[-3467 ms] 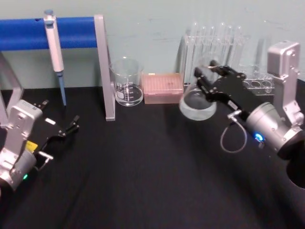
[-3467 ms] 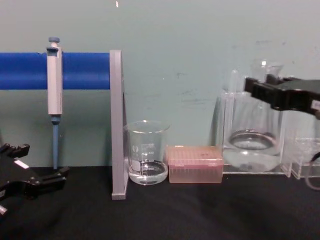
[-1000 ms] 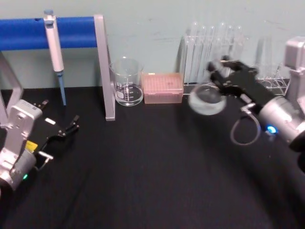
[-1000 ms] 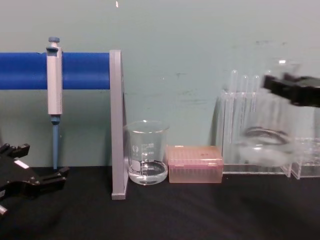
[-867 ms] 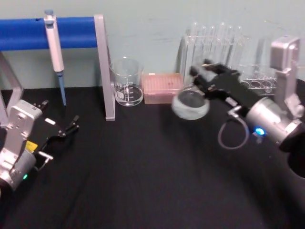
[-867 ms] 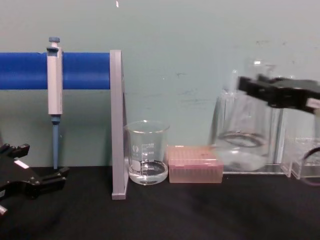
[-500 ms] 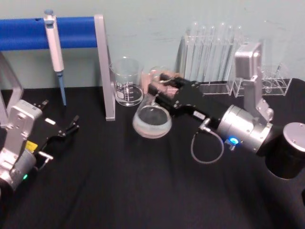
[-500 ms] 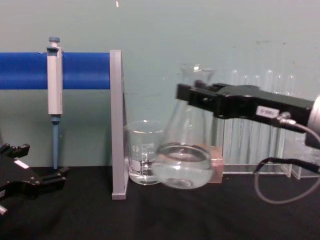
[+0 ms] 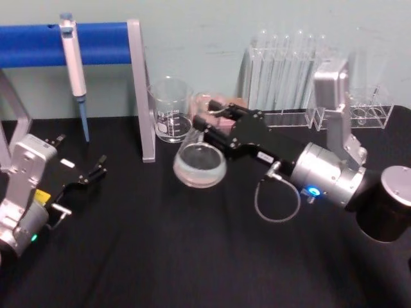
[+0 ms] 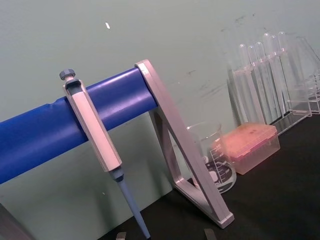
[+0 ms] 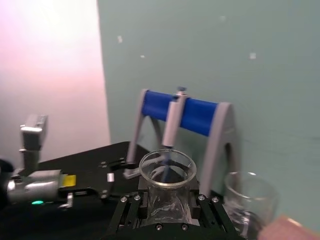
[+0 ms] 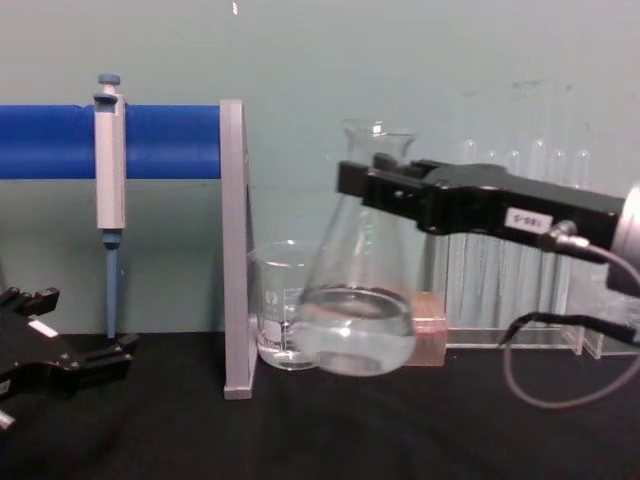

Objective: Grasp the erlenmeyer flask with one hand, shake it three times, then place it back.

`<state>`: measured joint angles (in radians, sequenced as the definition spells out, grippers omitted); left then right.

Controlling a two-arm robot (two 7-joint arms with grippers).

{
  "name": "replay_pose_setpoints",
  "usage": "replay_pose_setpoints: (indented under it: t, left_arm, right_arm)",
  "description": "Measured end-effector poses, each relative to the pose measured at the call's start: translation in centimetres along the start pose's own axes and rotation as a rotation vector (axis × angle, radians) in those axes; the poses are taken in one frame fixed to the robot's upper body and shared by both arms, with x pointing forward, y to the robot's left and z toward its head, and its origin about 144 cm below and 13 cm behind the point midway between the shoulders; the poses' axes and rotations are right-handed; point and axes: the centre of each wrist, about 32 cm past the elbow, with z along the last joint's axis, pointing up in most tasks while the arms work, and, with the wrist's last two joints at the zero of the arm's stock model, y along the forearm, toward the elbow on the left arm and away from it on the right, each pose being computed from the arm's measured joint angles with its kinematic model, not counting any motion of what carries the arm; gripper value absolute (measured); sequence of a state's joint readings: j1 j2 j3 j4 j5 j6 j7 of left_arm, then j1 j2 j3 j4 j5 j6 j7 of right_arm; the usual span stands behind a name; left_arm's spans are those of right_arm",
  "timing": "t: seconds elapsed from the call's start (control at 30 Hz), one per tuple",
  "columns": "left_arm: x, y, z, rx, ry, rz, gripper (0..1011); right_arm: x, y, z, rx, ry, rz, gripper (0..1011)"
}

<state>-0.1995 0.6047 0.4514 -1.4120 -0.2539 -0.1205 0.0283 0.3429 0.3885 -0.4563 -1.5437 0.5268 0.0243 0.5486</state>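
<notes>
Erlenmeyer flask (image 9: 200,164) hangs by its neck in the right gripper (image 9: 207,119), in front of the glass beaker (image 9: 171,109) and just right of the grey upright of the pipette stand (image 9: 140,90). In the chest view the flask (image 12: 355,300) leans a little, its flared rim tipped toward the right and its wide base overlapping the beaker (image 12: 280,310). The base looks raised slightly off the black tabletop (image 9: 192,256), though the gap is hard to judge. A shallow pool of clear liquid lies in the base.

The right gripper (image 12: 375,190) reaches in from the right, its black fingers (image 12: 400,200) clenched on the neck just under the rim. The right wrist view looks down the open mouth of the flask (image 11: 167,167), with the right gripper (image 11: 167,205) pressing it from both sides.

Behind the gripper sits a pink pipette tip box (image 12: 430,315), and farther right a clear rack of test tubes (image 9: 282,70). A grey and blue pipette (image 9: 72,58) hangs from the stand's blue bar (image 9: 32,43).

The left gripper (image 9: 80,157) hovers above the tabletop at the left, well apart from the flask, its fingers spread and holding nothing.
</notes>
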Motion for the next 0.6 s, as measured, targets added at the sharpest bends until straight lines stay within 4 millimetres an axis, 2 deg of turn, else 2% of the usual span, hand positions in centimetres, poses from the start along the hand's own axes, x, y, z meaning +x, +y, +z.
replay_pose_setpoints:
  t: [0.27, 0.6]
  left_arm:
    - [0.0, 0.0, 0.0, 0.0, 0.0, 0.0, 1001]
    - [0.0, 0.0, 0.0, 0.0, 0.0, 0.0, 1001]
  right_arm:
    - [1.2, -1.9, 0.2, 0.014, -0.013, -0.158, 450]
    - [3.5, -5.9, 1.1, 0.003, -0.047, -0.43, 450]
